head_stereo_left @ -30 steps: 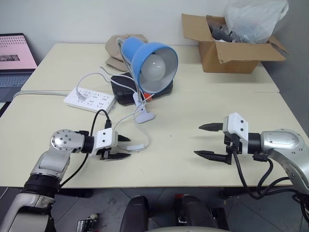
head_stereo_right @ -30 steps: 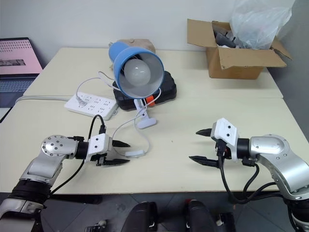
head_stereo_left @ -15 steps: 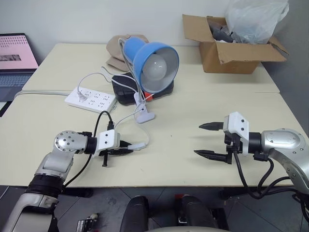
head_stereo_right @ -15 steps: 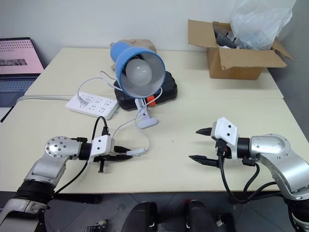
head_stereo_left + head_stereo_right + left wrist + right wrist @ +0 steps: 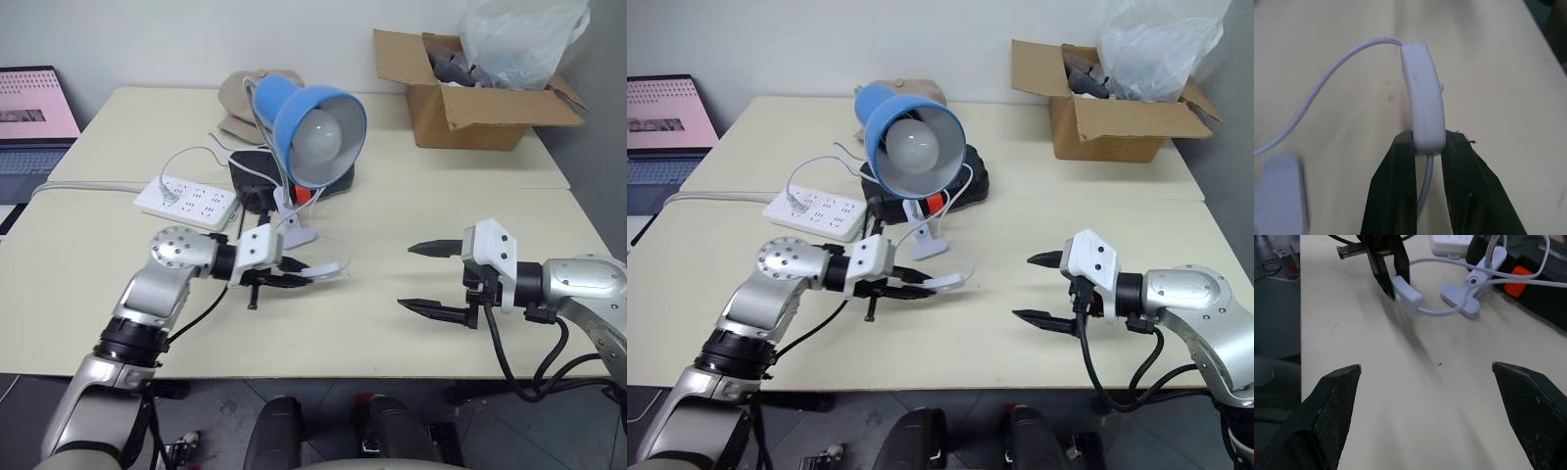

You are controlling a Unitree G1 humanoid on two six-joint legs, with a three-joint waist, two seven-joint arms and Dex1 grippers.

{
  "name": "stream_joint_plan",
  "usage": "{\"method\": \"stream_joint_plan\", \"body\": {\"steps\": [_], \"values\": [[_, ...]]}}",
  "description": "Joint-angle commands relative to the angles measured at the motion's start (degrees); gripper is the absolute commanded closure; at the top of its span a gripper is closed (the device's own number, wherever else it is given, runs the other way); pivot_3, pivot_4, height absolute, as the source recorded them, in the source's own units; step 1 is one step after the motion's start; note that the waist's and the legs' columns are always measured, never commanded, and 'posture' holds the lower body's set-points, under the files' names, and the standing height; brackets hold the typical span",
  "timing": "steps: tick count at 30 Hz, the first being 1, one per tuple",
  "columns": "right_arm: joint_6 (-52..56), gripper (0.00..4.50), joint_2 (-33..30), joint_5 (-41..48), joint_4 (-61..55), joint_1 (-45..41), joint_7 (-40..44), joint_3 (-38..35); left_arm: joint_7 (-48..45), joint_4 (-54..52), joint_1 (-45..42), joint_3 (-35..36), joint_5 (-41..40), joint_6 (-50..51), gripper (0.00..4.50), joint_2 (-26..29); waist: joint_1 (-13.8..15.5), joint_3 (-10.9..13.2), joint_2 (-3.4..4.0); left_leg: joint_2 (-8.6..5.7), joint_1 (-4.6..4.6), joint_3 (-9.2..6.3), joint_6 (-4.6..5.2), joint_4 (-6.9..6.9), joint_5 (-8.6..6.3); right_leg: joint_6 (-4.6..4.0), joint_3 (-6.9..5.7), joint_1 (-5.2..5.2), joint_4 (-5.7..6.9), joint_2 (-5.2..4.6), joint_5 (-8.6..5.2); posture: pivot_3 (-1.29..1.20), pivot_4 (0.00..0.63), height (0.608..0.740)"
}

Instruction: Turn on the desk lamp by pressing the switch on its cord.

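Near the front edge of the table [image 5: 118, 323], left of its middle, the left gripper [image 5: 300, 279] is clamped on one end of the switch [image 5: 326, 270], which it holds raised clear of the surface. The left wrist view confirms the grip: both black fingers [image 5: 1396, 196] pinch the lower end of the white oblong body, the rest of it projecting free beyond the tips. The cord [image 5: 312, 238] runs from the switch back in a loop toward the clip foot [image 5: 298, 234] of the lamp [image 5: 315, 134], which stands toward the back of the table, left of centre, just in front of a black case [image 5: 251, 172]. The bulb [image 5: 319, 139] appears unlit, so in my judgement the press is not yet accomplished. The right gripper [image 5: 432, 277] hovers over the front right part of the table, well apart from the switch, its jaws spread wide and holding nothing. Securing the switch appears done; what is left is the press itself. Whether the clamped fingers bear on the rocker cannot be told. A power strip [image 5: 186, 201] lies near the left edge, and a cardboard box [image 5: 470, 103] stands at the back right corner.
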Motion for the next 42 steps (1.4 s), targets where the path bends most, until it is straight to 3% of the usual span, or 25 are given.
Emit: {"method": "stream_joint_plan", "body": {"steps": [1,7,18,35,38,42], "values": [[3.1,0.00,0.1,2.3,-3.7,-2.4,-2.6,-0.4,0.3,-2.9,-1.9,-2.4,0.5,4.4,4.11,-0.8,-0.3,0.0,0.00,0.02,0.02,0.00,0.00,-0.01,0.00,0.00,0.04,0.00,0.00,0.04,0.00,0.00,0.150,0.740],[7.6,0.00,3.0,0.7,-3.0,-9.4,-5.4,7.9,3.3,-3.9,-4.3,-4.4,2.6,8.6,4.11,-2.5,-0.3,0.0,0.00,0.09,0.06,-0.14,0.00,-0.01,0.01,-0.02,-0.02,0.00,0.07,0.22,0.00,0.00,0.150,0.740],[5.4,0.00,8.8,-8.5,8.0,-20.8,-3.6,22.5,7.3,-9.5,-2.7,-4.7,3.5,12.0,4.11,-1.9,-0.2,0.0,0.00,0.07,-0.02,-0.05,0.00,0.01,0.01,-0.01,0.05,-0.04,0.02,0.14,0.00,0.00,0.150,0.740],[4.5,0.00,11.0,-12.8,12.0,-23.9,0.6,25.6,9.8,-14.2,-0.3,-4.6,3.6,14.3,4.11,-1.0,0.0,0.0,0.00,0.08,-0.01,-0.05,0.00,0.01,0.01,-0.02,0.04,-0.04,0.05,0.14,0.01,0.00,0.150,0.740],[3.9,0.47,11.0,-13.7,12.1,-23.9,1.0,26.3,9.9,-14.4,-0.4,-4.6,3.6,14.6,4.11,-1.2,0.0,0.0,0.00,0.08,0.00,-0.05,0.00,0.01,0.01,-0.02,0.04,-0.04,0.05,0.14,0.01,0.00,0.150,0.740],[2.6,1.56,10.9,-15.2,12.3,-23.5,1.7,27.3,10.2,-14.2,-0.9,-4.7,3.5,14.8,4.11,-1.3,0.0,0.0,0.00,0.08,-0.01,-0.05,0.00,0.01,0.01,-0.02,0.04,-0.04,0.05,0.14,0.01,0.00,0.150,0.740]]}}
